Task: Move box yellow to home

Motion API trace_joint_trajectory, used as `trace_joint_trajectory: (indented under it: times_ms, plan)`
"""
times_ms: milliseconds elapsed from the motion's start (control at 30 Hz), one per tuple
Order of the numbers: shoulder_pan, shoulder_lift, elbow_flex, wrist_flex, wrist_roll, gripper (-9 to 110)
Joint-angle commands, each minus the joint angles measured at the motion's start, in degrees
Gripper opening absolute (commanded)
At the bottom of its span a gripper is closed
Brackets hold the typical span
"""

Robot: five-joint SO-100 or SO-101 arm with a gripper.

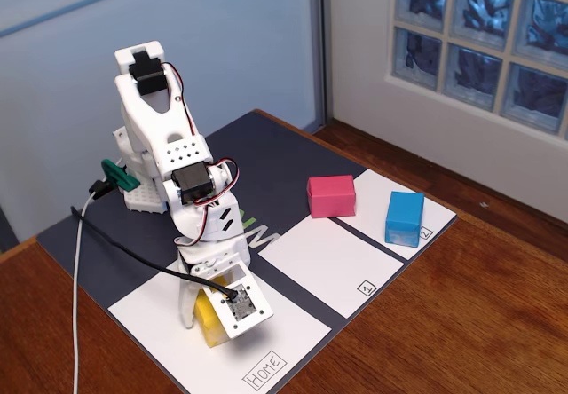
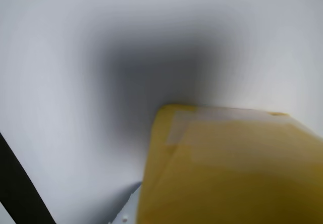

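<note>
The yellow box (image 1: 211, 321) is down at the home sheet (image 1: 293, 334), the large white sheet with the boxed "Home" label (image 1: 265, 372) at its near corner. My gripper (image 1: 207, 330) points downward with a white finger on either side of the box, opening. In the wrist view the box (image 2: 227, 168) fills the lower right, very close and blurred. White home paper (image 2: 60, 82) lies under it with a dark shadow. Whether the box touches the paper I cannot tell.
A pink block (image 1: 331, 196) and a blue block (image 1: 405, 218) sit at the far-right sheet marked "2" (image 1: 377, 197). The sheet marked "1" (image 1: 324, 256) lies between that and home. A black cable (image 1: 133, 256) and a white cable (image 1: 78, 305) trail left of the arm. Wooden table (image 1: 461, 323) surrounds the dark mat (image 1: 266, 150).
</note>
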Motion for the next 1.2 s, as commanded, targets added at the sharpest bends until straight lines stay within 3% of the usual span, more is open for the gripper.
trace_joint_trajectory:
  times_ms: [0, 967, 1167]
  plan:
    - [-0.79, 2.9, -0.09, 0.79, 0.53, 36]
    - [-0.62, 23.55, -3.34, 8.09, -2.11, 36]
    - [-1.67, 30.76, -2.29, 8.79, -3.87, 20]
